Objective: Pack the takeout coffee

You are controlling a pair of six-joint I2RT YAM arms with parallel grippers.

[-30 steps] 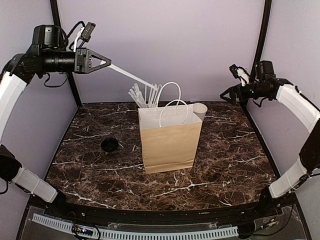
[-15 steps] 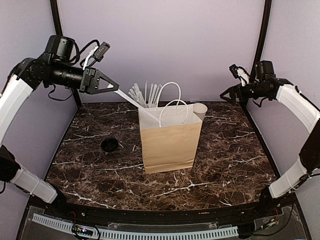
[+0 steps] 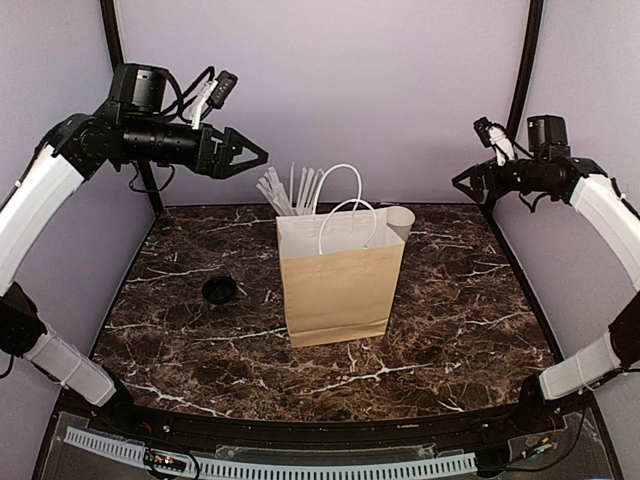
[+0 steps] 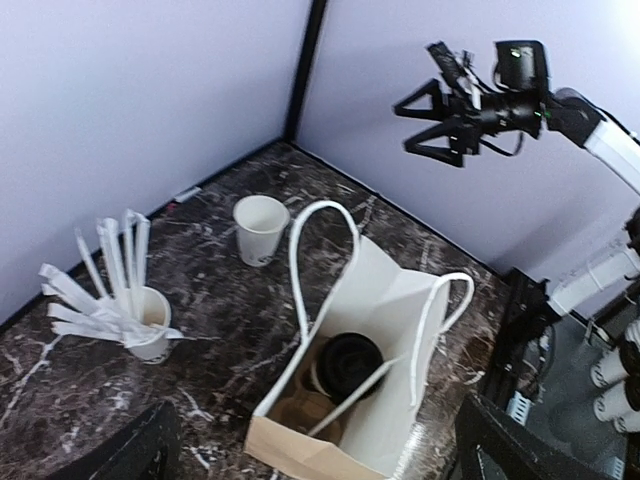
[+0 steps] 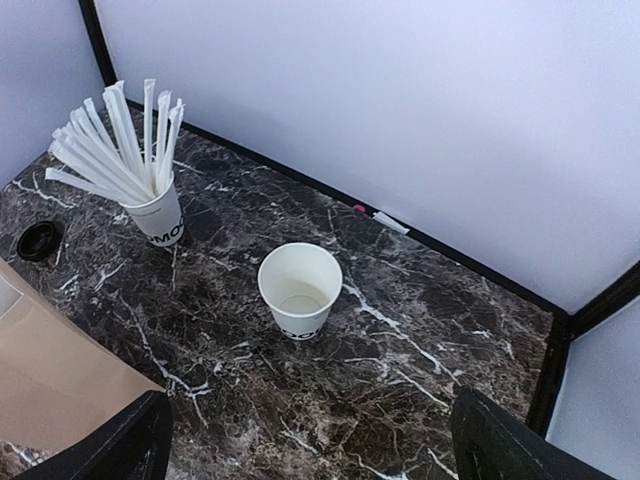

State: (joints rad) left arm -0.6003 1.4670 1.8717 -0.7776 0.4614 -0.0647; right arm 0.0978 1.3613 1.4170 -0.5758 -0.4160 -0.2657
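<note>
The takeout coffee (image 4: 352, 362), a white cup under a round black lid, stands inside the paper bag (image 3: 338, 285), seen from above in the left wrist view. A white straw (image 4: 352, 399) lies slanted across it in the bag. My left gripper (image 3: 250, 163) hangs open and empty, high above the table behind and left of the bag; only its dark fingertips (image 4: 140, 455) show in its own view. My right gripper (image 3: 462, 186) is open and empty, high at the back right, to the right of the empty white cup (image 5: 300, 290).
A white cup bristling with straws (image 3: 290, 192) stands behind the bag, and the lidless white cup (image 3: 400, 221) sits behind its right corner. A loose black lid (image 3: 219, 290) lies on the marble table (image 3: 460, 330) left of the bag. The bag's white handles (image 3: 345, 205) stand upright.
My left gripper carried a straw rightward over the bag and opened; the straw now lies in the bag. The right gripper rose slightly.
</note>
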